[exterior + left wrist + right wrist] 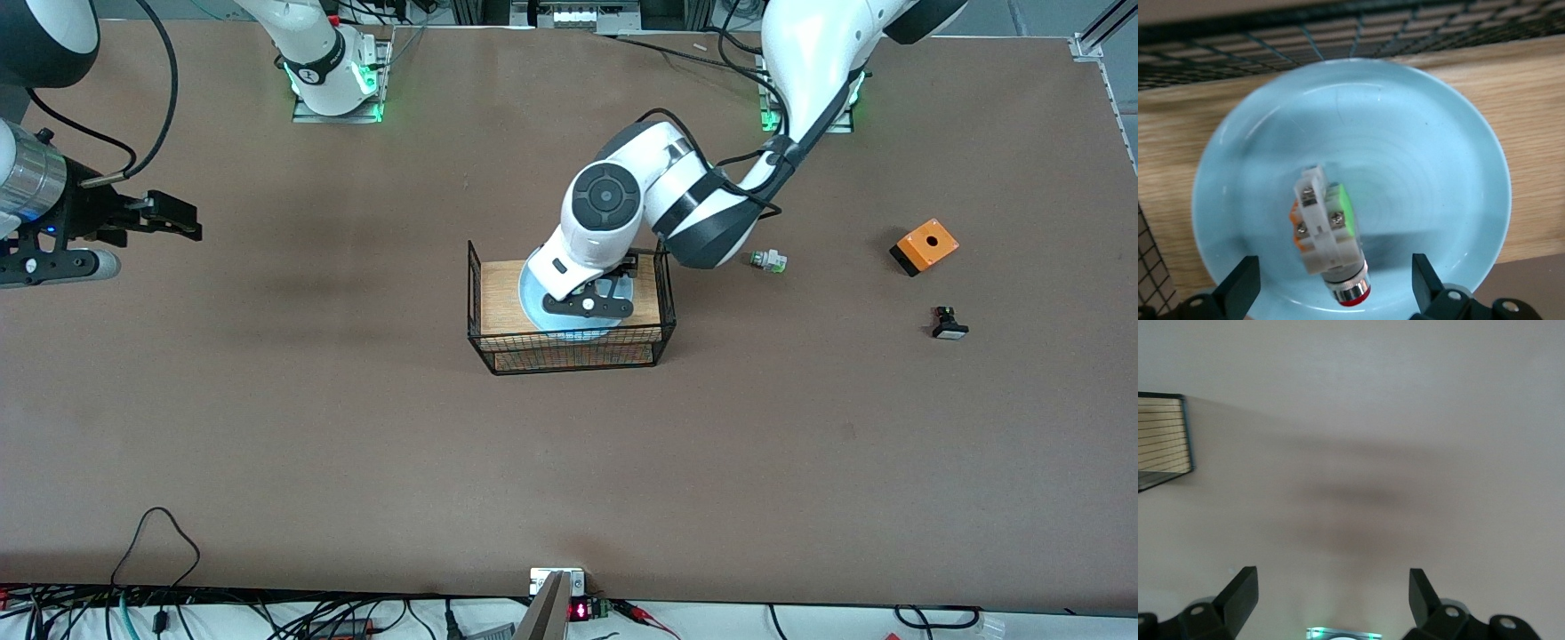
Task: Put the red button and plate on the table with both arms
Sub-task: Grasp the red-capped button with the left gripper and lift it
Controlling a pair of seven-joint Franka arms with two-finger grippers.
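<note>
left hand (1331, 293) hanging wide open over red button (1328, 237) lying on plate (1438, 167) | right hand (1331, 603) waiting wide open, empty, over table (267, 427)

Beneath the left gripper (1331, 293), whose matte black plastic fingers (1241, 283) stand spread apart, the plate (1425, 160) looks like smooth glazed ceramic, pale blue and glossy. On it, between those fingers, the red button (1328, 233) has a whitish plastic body, green plastic bits, small metal screws, a shiny metal collar and a dark red cap. Under the plate lies a light, grained wooden top (1531, 100), edged by the thin black wire rack (1271, 40). The right gripper (1331, 607), also matte black plastic and open, hangs over the matte brown table (1405, 420), which looks smooth.
</note>
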